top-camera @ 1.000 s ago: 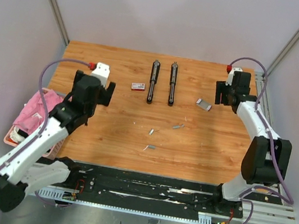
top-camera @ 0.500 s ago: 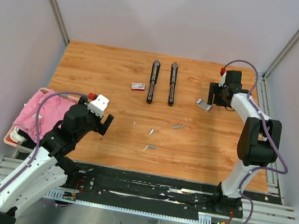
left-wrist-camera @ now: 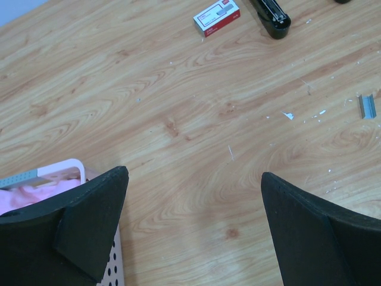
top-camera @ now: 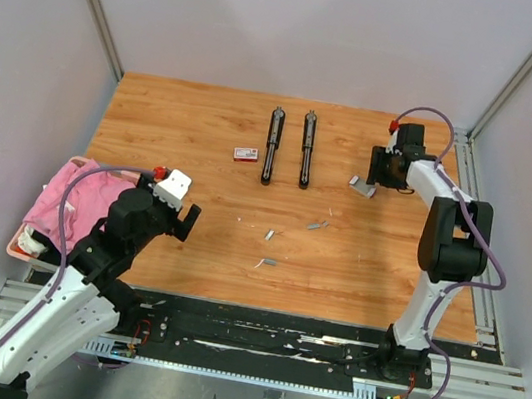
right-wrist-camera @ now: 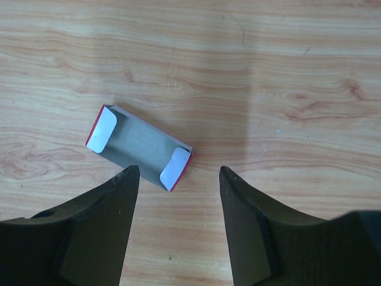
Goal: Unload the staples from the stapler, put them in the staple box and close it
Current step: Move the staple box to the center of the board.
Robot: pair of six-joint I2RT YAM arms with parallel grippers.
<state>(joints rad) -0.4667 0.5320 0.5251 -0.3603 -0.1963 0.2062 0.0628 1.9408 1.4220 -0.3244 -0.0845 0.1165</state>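
"Where are the staples (top-camera: 270, 233)?"

"Loose on the worktop (top-camera: 178, 115), short strips near the middle, closer to the arms than the two black staplers (top-camera: 272, 145)."

"And the grippers?"

"The left gripper (left-wrist-camera: 193, 176) gapes wide over bare wood beside the pink basket (left-wrist-camera: 76, 165), empty. The right gripper (right-wrist-camera: 177, 176) has its jaws apart, empty, a small grey cardboard tray (right-wrist-camera: 140, 148) lying just off its fingertips."
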